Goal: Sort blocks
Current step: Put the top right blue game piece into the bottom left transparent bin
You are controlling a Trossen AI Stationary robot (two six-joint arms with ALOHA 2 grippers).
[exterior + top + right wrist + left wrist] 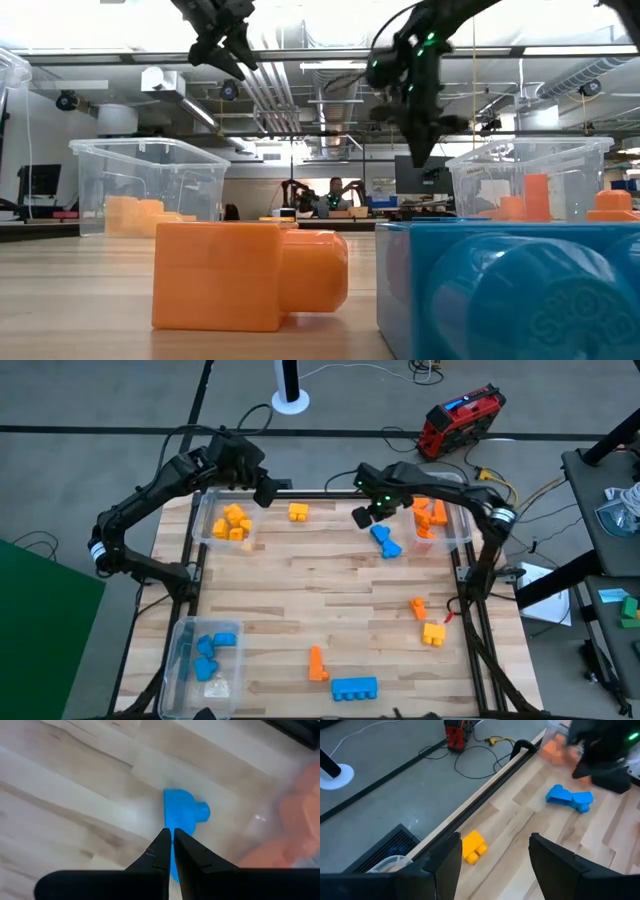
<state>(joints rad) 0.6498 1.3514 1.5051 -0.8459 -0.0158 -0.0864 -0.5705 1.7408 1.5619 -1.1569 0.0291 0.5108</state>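
The right gripper [364, 516], fingers together and empty, hovers just above and left of a blue block [385, 540] lying on the table [330, 590] in the upper middle of the high view. The left gripper [268, 493], fingers apart, hangs near a yellow block [298, 512] at upper left.

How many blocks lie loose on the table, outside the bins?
6: a yellow block at the far edge, a blue block under the right tool, an orange and a yellow block right, an orange and a blue near.
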